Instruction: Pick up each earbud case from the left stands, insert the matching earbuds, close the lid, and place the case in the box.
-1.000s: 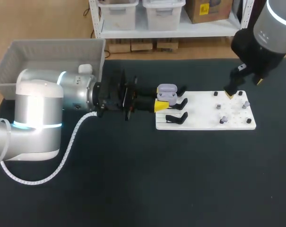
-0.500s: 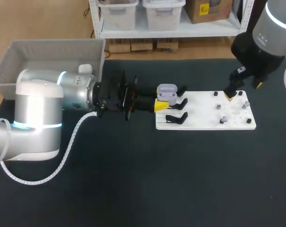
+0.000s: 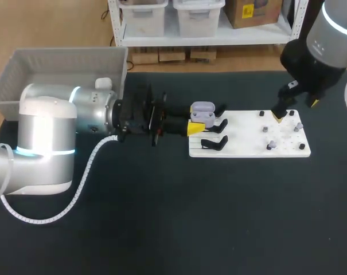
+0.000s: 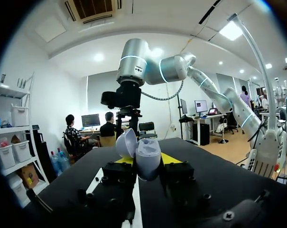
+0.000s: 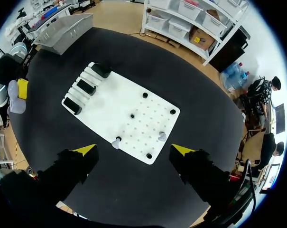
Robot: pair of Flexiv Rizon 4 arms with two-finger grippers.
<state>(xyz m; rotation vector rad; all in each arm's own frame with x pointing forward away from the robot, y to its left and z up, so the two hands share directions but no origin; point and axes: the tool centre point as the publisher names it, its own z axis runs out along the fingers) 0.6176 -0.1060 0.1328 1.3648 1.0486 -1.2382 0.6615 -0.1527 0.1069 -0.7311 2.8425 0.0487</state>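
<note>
My left gripper point(image 3: 197, 123) is shut on a lavender earbud case point(image 3: 203, 113) and holds it at the left edge of the white board point(image 3: 248, 137), beside the black stands point(image 3: 214, 143). In the left wrist view the case point(image 4: 147, 159) sits between the yellow fingertips point(image 4: 170, 158) with its lid point(image 4: 125, 142) open. Small grey earbuds point(image 3: 271, 143) stand among black pegs on the board's right part. My right gripper point(image 3: 279, 114) hangs open above that part. In the right wrist view its gripper point(image 5: 134, 149) is over the board point(image 5: 129, 107), above two earbuds point(image 5: 116, 142) point(image 5: 161, 137).
A grey bin point(image 3: 58, 71) stands at the table's back left, behind my left arm, with a small white thing point(image 3: 103, 83) at its right corner. Three black stands point(image 5: 86, 87) line the board's left end. Dark tabletop lies in front of the board.
The right arm has shifted very slightly above the board's right end. The left arm and the case have stayed where they were.
</note>
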